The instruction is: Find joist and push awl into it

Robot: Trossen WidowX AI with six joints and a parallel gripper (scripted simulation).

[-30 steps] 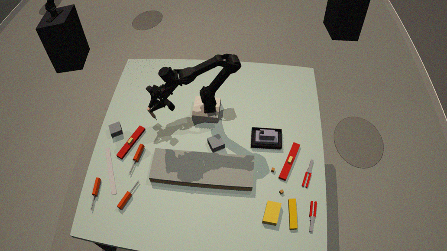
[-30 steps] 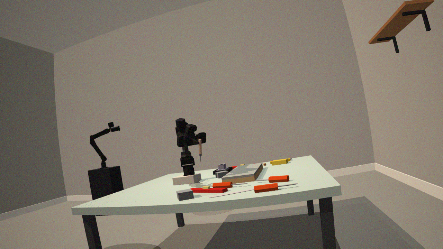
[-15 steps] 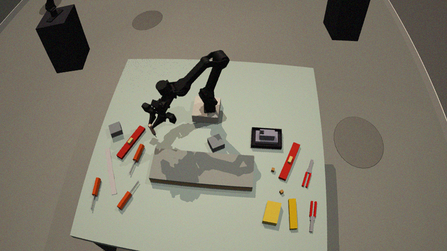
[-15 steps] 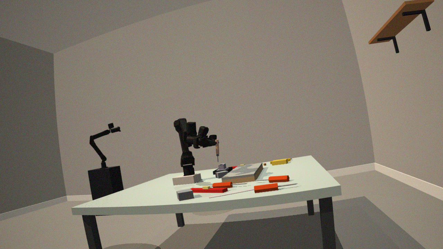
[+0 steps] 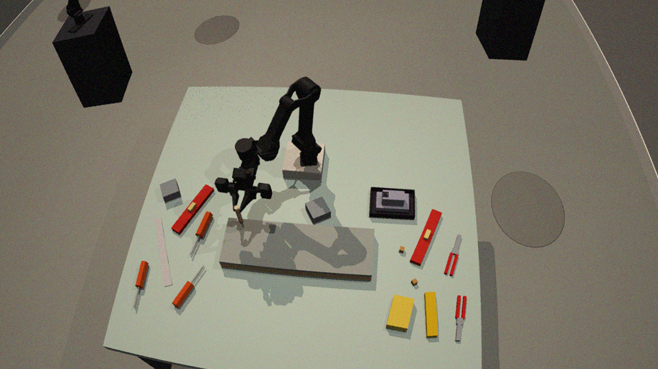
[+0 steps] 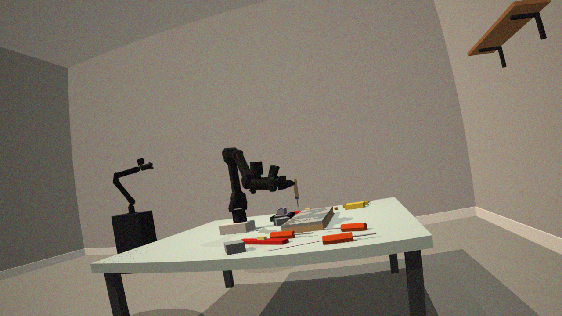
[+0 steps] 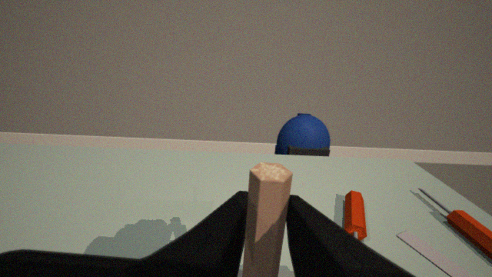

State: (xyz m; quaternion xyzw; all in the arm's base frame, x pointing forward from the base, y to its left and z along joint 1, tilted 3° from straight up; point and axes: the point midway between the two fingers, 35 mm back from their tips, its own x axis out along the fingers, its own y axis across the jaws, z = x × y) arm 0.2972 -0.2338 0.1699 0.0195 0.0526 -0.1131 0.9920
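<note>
My gripper (image 5: 238, 209) (image 6: 294, 183) (image 7: 267, 202) is shut on the wooden handle of the awl (image 5: 239, 216) (image 6: 296, 189) (image 7: 267, 223). The awl hangs nearly upright, its thin metal tip pointing down, with a gap above the table in the exterior view. In the top view it appears over the left back part of the grey floor panel (image 5: 297, 271) (image 6: 304, 227). The arm's shadow falls across the panel; the joist is hidden. The stud finder (image 5: 395, 198) (image 6: 281, 211) lies in the black tray (image 5: 372, 214), right of the panel. The awl's tip is hidden in the wrist view.
A grey block (image 5: 318, 209) lies between the panel and the arm's base. Another grey block (image 5: 169, 190), a red level (image 5: 193, 209), several orange screwdrivers (image 5: 183, 294) and a pale strip (image 5: 163, 252) lie left. A second red level (image 5: 425, 236), yellow blocks (image 5: 400, 312) and red-handled tools (image 5: 451, 263) lie right.
</note>
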